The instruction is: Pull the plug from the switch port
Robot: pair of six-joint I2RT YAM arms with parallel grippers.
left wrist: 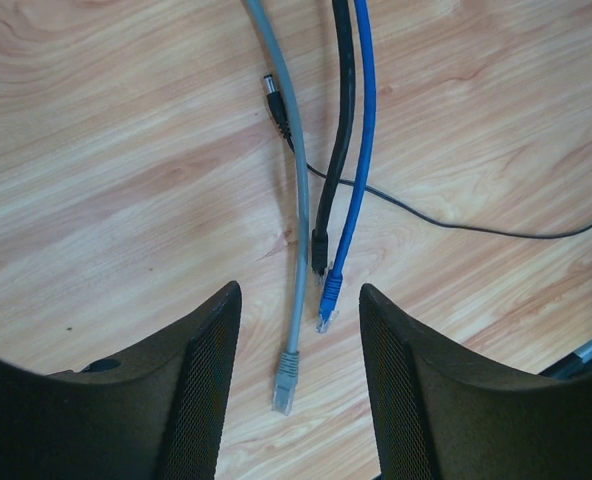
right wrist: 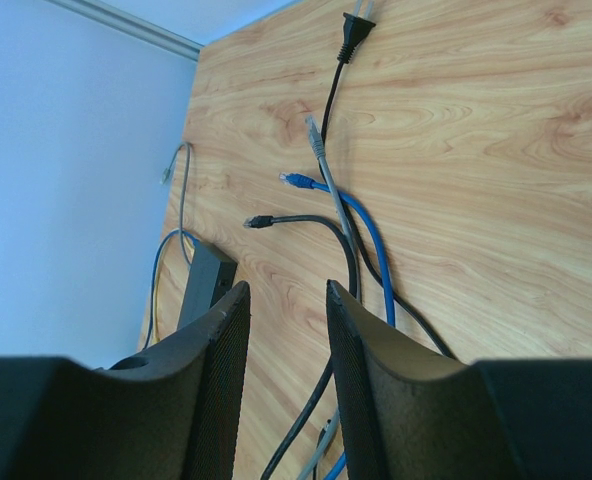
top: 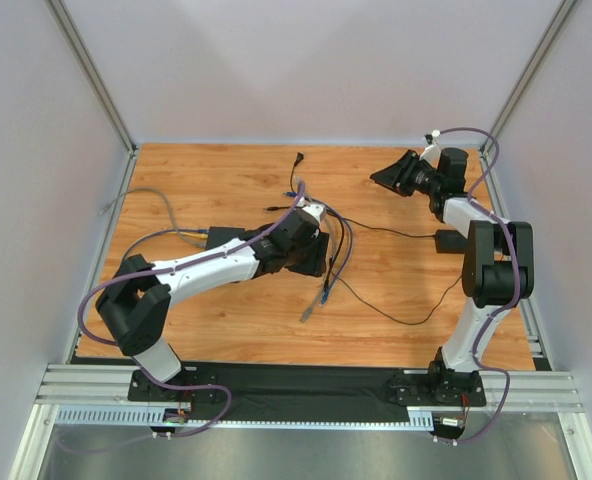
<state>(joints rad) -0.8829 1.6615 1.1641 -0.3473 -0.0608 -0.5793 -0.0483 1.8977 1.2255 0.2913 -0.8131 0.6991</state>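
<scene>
- Left end effector (left wrist: 299,298): released and holding nothing. It hangs over three loose cable ends on the counter (top: 226,180): grey cable (left wrist: 301,220), black cable (left wrist: 338,130), blue cable (left wrist: 361,150).
- Right end effector (right wrist: 286,290): released and empty, raised at the counter's 2 o'clock corner.
- Switch (top: 221,236): a flat black box at 9 o'clock of the left end effector, partly under that arm.
- Plug (top: 202,236): seated in the switch's 9 o'clock edge. It is too small for us to tell its details.
- Step in hand: we judge this to be repositioning, with no grasp begun.
- Next move: we would bring an end effector to that 9 o'clock edge, close it on the plug body and pull straight outward, with the box steadied.
</scene>
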